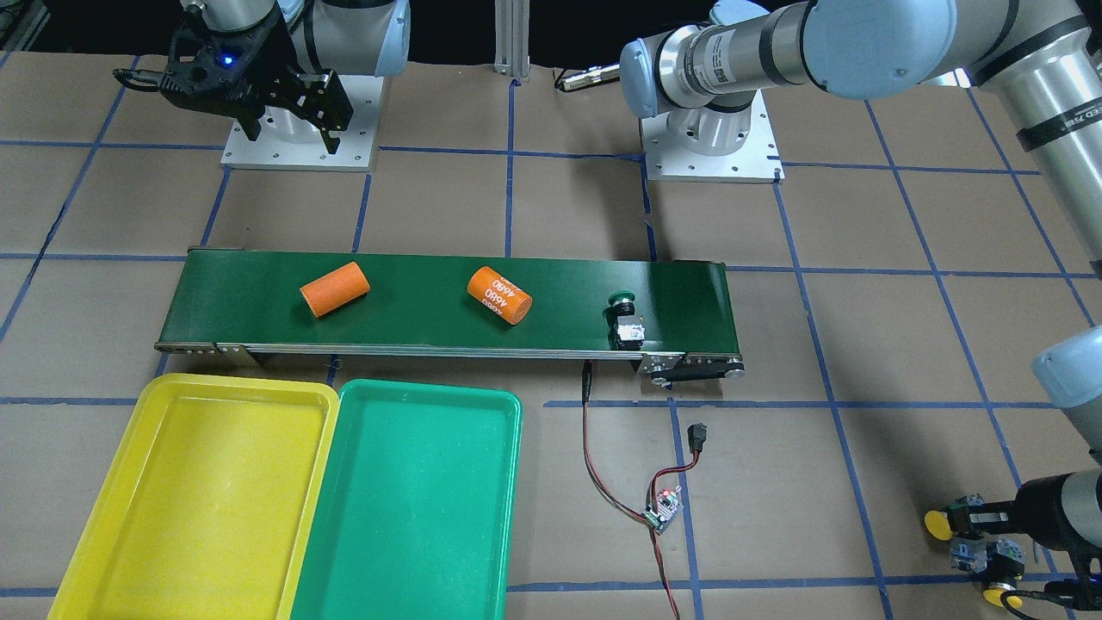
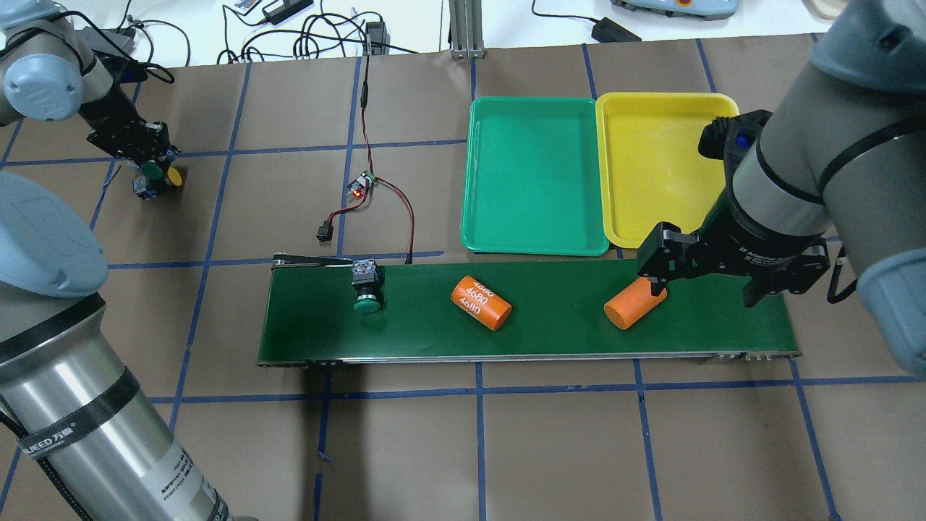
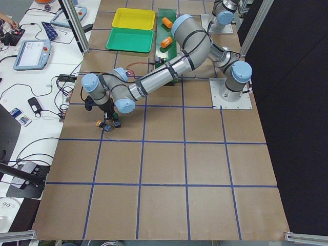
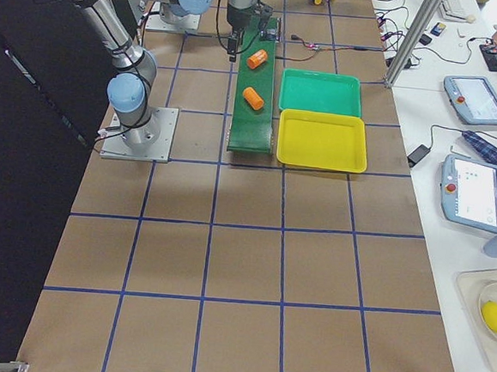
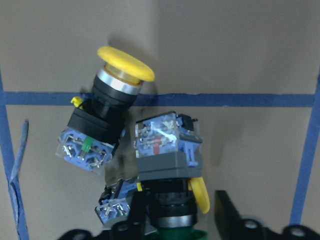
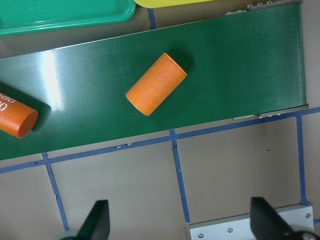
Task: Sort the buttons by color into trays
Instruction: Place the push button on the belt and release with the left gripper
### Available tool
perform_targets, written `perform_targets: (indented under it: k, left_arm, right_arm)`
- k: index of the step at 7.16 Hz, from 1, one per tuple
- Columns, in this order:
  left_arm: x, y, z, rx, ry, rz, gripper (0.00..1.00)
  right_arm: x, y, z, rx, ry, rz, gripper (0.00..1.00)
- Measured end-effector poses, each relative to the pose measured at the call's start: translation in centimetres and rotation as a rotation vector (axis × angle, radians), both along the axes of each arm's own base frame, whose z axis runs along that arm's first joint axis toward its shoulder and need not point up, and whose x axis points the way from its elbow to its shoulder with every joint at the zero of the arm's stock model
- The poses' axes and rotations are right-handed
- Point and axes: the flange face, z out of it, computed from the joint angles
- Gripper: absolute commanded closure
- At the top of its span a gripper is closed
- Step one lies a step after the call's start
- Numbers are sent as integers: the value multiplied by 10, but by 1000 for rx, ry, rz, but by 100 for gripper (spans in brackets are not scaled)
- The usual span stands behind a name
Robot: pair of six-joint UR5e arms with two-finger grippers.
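One green button (image 1: pixel 622 301) lies on its side on the conveyor belt (image 1: pixel 413 301), at the end on my left arm's side. My left gripper (image 5: pixel 177 215) is down at a cluster of buttons off the belt (image 2: pixel 150 171). Its fingers (image 5: pixel 225 212) stand on either side of a second green button (image 5: pixel 167 150), open, with a small gap at one side. A yellow button (image 5: pixel 125 62) lies just beyond it, and another yellow cap (image 5: pixel 200 195) pokes out beside it. My right gripper (image 2: pixel 698 278) hangs open over the belt's other end, holding nothing. The yellow tray (image 1: pixel 198 499) and teal tray (image 1: pixel 413 508) sit side by side, both bare.
Two orange cylinders (image 1: pixel 334 288) (image 1: pixel 499 295) lie on the belt; one (image 6: pixel 156 84) is just ahead of my right gripper. A small circuit board (image 1: pixel 661 508) with red and black wires lies on the brown paper between the belt and the button cluster.
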Motion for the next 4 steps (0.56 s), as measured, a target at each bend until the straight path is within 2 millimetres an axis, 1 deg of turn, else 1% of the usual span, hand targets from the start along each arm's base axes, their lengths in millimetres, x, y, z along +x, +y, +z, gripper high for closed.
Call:
perform_targets:
  k: [1, 2, 3, 4]
  left_arm:
    - [-11, 6, 20, 17, 19, -3, 88]
    - [-29, 17, 45, 38, 62, -2, 88]
    - [-56, 29, 64, 55, 95, 8, 88]
    - [-98, 45, 77, 78, 100, 30, 88]
  right_arm:
    - [0, -1, -1, 4, 4, -1, 0]
    - [-1, -2, -3, 9, 3, -1, 0]
    - [-1, -4, -5, 12, 4, 0, 0]
    - [-2, -4, -5, 14, 8, -1, 0]
